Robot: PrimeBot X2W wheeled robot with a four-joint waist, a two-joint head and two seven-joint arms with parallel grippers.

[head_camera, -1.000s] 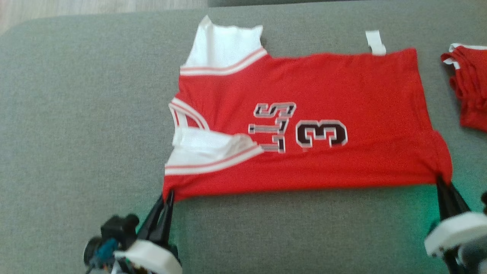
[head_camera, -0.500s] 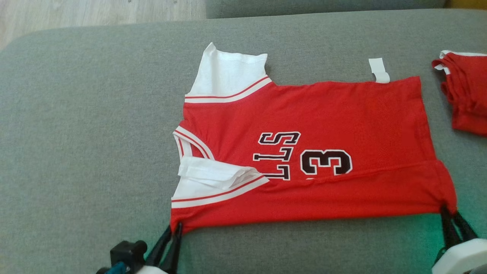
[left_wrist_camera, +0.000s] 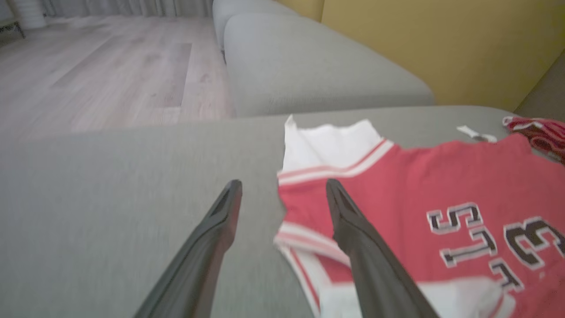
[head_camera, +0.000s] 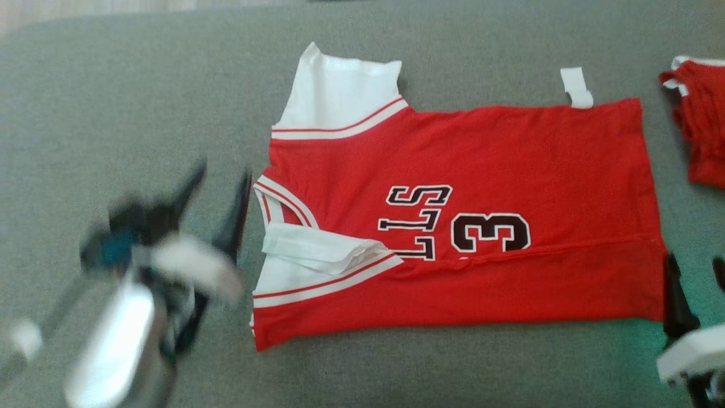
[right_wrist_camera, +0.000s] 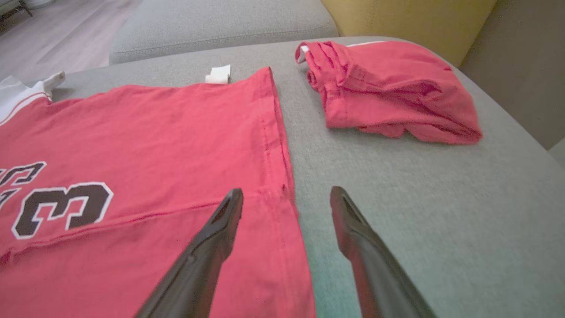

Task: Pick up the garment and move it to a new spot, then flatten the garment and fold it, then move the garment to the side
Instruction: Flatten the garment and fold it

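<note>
Grey sofa cushion (head_camera: 141, 85) carries the jersey (head_camera: 481, 158), flat, its near edge seemingly folded over. My left hand (head_camera: 224, 171) and right hand (head_camera: 695, 263) gape wide, empty; more folding and the move aside remain, I judge.

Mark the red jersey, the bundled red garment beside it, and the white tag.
red jersey (head_camera: 481, 153), head view, plain red cloth above the lettering.
bundled red garment (right_wrist_camera: 388, 88), right wrist view, middle of the bundle.
white tag (head_camera: 576, 88), head view, middle of the strip.
</note>
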